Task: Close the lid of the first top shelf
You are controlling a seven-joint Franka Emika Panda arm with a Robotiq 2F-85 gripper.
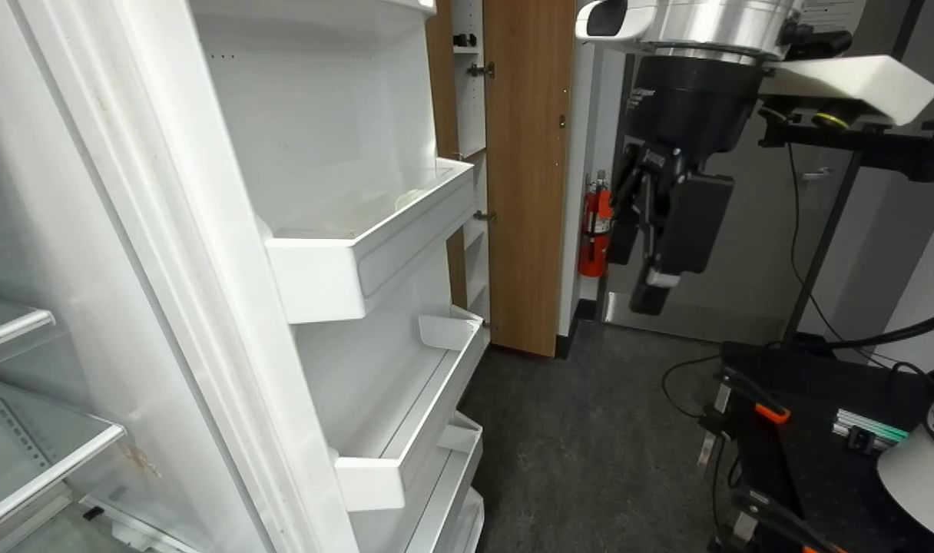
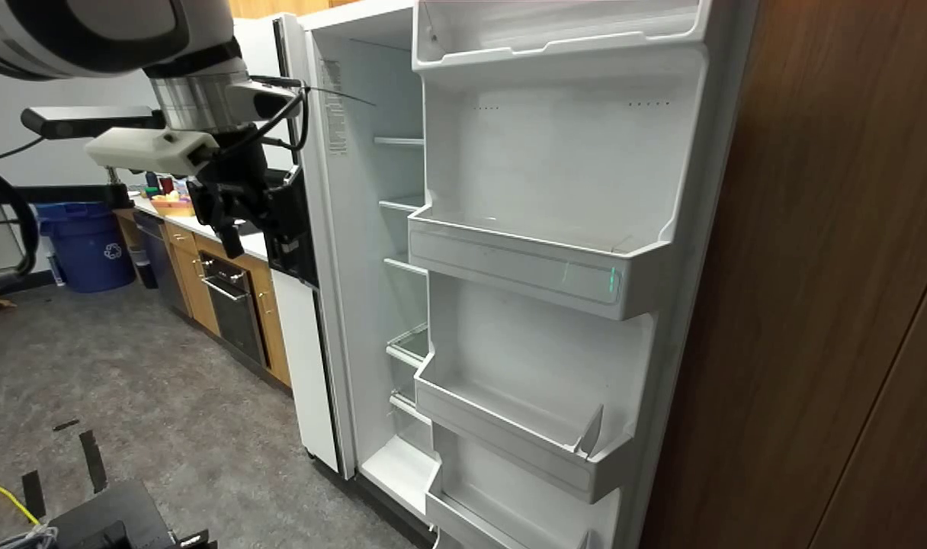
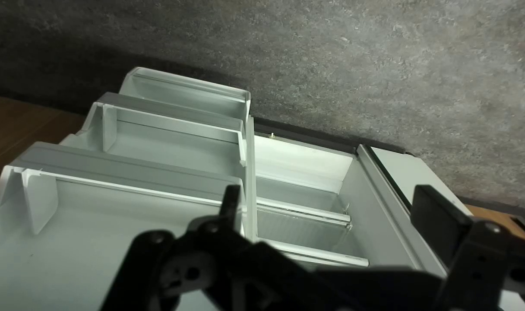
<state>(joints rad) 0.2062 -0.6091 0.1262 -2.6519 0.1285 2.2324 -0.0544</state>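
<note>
The white fridge door stands open. Its top shelf compartment (image 2: 543,50) is at the upper edge of an exterior view, with its front open and its top cut off. Only its bottom edge (image 1: 412,4) shows in an exterior view. The lid is not visible; it seems to be above the picture. My gripper (image 2: 261,255) hangs pointing down, in front of the fridge and apart from the door, lower than the top compartment. It also shows in an exterior view (image 1: 651,261). In the wrist view, the gripper (image 3: 331,211) has its fingers wide apart with nothing between them.
Below the top compartment, white door bins stick out, the upper one (image 2: 517,263) and a lower one (image 2: 501,435). Glass fridge shelves (image 1: 44,476) are inside. A wooden cabinet door (image 1: 528,177) stands behind the fridge door. A black cart (image 1: 820,476) is opposite the fridge.
</note>
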